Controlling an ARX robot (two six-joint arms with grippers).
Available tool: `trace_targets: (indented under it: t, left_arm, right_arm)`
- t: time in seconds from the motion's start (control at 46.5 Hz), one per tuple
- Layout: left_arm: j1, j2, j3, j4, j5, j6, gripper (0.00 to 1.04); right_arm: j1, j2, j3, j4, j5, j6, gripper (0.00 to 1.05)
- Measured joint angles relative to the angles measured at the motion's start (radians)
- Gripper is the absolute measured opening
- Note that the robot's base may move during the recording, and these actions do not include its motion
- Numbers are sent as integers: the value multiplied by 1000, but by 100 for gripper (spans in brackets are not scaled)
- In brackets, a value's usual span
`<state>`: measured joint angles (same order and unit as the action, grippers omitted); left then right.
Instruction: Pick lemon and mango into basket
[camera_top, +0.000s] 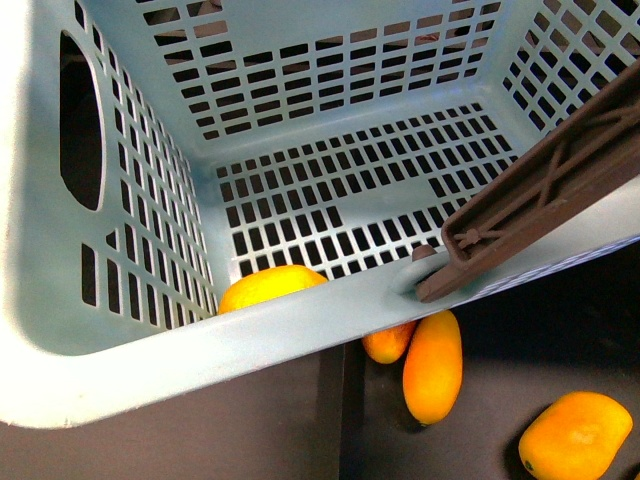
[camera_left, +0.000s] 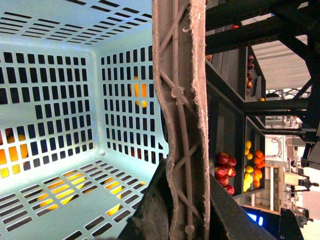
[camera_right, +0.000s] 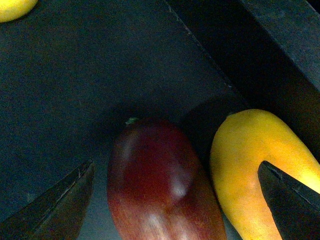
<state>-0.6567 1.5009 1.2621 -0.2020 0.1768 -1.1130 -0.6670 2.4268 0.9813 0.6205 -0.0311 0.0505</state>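
Your left hand (camera_left: 186, 215) is clamped on the basket (camera_top: 250, 350) handle (camera_left: 180, 100). Your right hand (camera_right: 172, 205) is spread wide over a red fruit (camera_right: 160, 185) and mango (camera_right: 250, 165), holding nothing.

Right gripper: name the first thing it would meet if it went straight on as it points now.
Most likely the dark red fruit, centred in front of the open right gripper. The orange mango beside it lies by one fingertip and might be brushed; depth is hard to judge.

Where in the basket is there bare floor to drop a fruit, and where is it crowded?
The basket floor is bare from the far wall to the right wall under the brown handle. One yellow fruit sits by the near rim. Outside, below the rim, mangoes crowd together.
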Motion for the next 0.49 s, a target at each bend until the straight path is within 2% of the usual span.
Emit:
trace_targets:
  t: [0.495]
  left_arm:
    - [0, 0, 0, 0, 0, 0, 7]
  right_arm:
    - [64, 84, 38, -14, 5, 20, 96]
